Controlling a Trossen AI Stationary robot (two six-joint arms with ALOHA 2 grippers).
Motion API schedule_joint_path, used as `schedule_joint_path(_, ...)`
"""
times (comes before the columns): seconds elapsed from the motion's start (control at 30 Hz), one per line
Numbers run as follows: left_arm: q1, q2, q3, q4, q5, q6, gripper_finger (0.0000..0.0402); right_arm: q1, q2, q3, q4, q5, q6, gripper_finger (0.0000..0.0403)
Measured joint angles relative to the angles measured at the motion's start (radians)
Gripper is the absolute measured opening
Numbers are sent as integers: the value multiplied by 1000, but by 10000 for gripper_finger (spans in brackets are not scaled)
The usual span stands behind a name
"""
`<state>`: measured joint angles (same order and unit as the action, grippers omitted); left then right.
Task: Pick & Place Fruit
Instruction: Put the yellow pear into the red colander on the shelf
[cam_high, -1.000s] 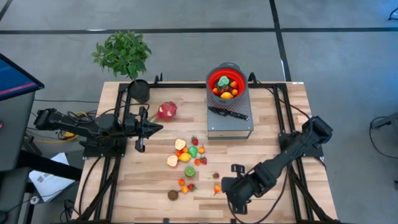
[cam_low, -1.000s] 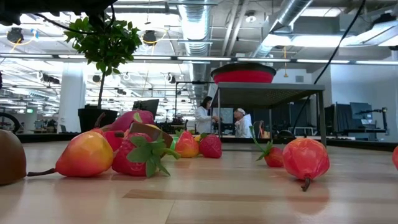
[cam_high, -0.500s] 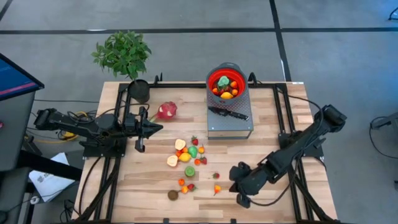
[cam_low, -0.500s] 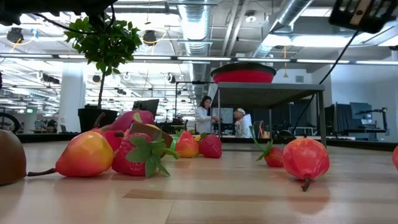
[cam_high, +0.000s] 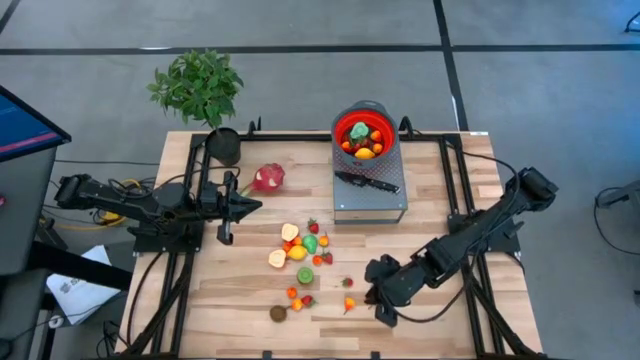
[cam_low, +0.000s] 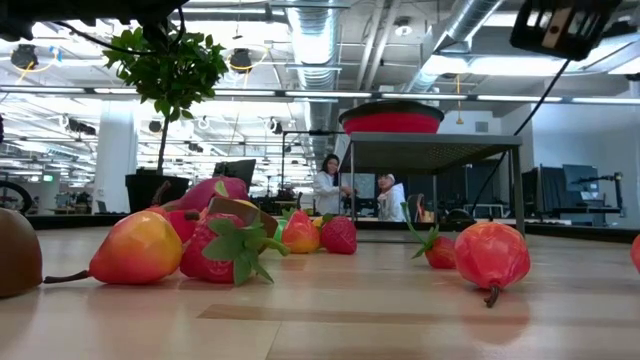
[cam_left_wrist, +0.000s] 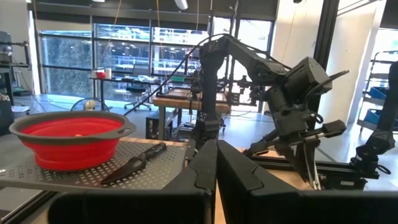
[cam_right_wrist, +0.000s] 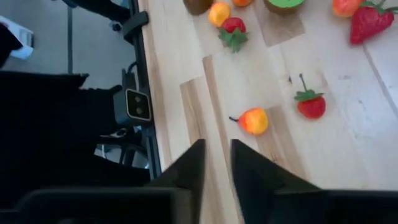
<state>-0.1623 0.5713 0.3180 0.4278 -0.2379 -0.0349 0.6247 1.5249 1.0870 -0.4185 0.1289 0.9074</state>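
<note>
Several small toy fruits (cam_high: 301, 247) lie loose on the wooden table, with a brown one (cam_high: 278, 313) toward the near edge. A pink-red dragon fruit (cam_high: 268, 178) lies farther back. My right gripper (cam_high: 372, 296) hovers narrowly open above the table, pointing toward the table's left. Just past its fingertips are a small orange-yellow fruit (cam_right_wrist: 254, 121) and a small red one (cam_right_wrist: 311, 106). It touches neither. My left gripper (cam_high: 252, 206) waits shut near the left edge, beside the dragon fruit. In the low view the fruits (cam_low: 225, 250) rest on the tabletop.
A red bowl (cam_high: 364, 135) holding a few fruits stands on a grey perforated stand (cam_high: 345, 207) at the far side, with a black-handled knife (cam_high: 367, 182) beside it. A potted plant (cam_high: 205, 88) stands at the far left corner. Black frame rails run along the table's edges.
My right arm has changed its pose: its elbow has swung out toward the table's right edge, while the gripper has stayed over the near-right part of the table. In the low view its wrist has come into sight at the top right and shifted left.
</note>
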Motion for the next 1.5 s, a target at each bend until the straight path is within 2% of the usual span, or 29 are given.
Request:
schedule_joint_path(0.27,0,0,0,0,0,0,3,1,0,0,-6,0,-143,247)
schedule_joint_path(0.4,0,0,0,0,0,0,3,1,0,0,-36,0,-164,288)
schedule_joint_path(0.6,0,0,0,0,0,0,3,3,5,0,-60,0,-158,286)
schedule_joint_path(0.77,0,0,0,0,0,0,3,19,67,1,-72,-8,-158,282)
schedule_joint_path(1.1,0,0,0,0,0,0,3,37,218,0,-85,-101,-121,281)
schedule_joint_path(1.5,0,0,0,-1,0,0,3,36,328,1,-112,-105,-118,281)
